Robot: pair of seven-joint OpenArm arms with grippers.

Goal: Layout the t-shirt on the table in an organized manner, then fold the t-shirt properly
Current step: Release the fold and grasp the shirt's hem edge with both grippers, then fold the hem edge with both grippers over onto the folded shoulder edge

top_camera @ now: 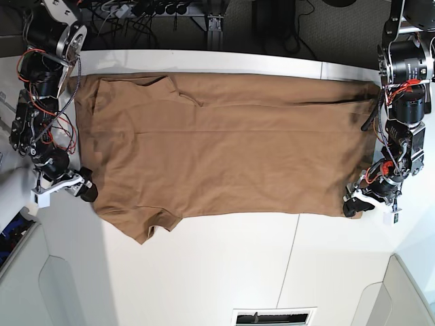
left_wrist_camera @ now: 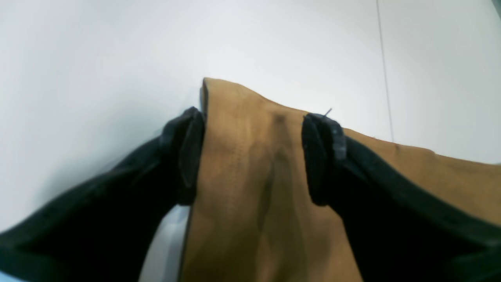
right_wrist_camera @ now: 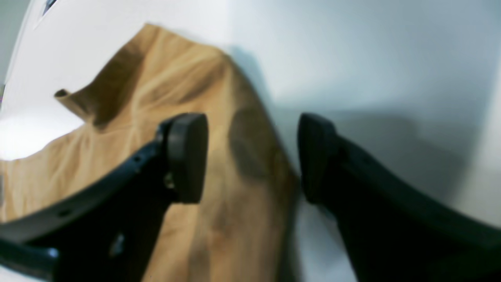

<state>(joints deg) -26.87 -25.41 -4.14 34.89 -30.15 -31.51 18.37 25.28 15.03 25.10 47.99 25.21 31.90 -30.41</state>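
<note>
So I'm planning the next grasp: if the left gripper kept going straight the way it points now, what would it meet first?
Most likely the t-shirt: the open left gripper straddles a corner of it, cloth lying between the fingers. Beyond that edge is only the bare white table. How far above the cloth it sits is unclear.

L wrist view: t-shirt [left_wrist_camera: 258, 184] cut off at bottom + right edges, and the black fingers [left_wrist_camera: 188, 156] cover parts of the cloth. Can't tell if the pads touch the fabric. R wrist view: whole frame soft/blurred, shirt runs off the left + bottom edges, cloth behind the left finger [right_wrist_camera: 184, 156] hidden. Base view: both grippers too small to read jaw gap; the arms overlap the shirt's left and right ends; table [top_camera: 224, 272] cropped at the bottom.
</note>
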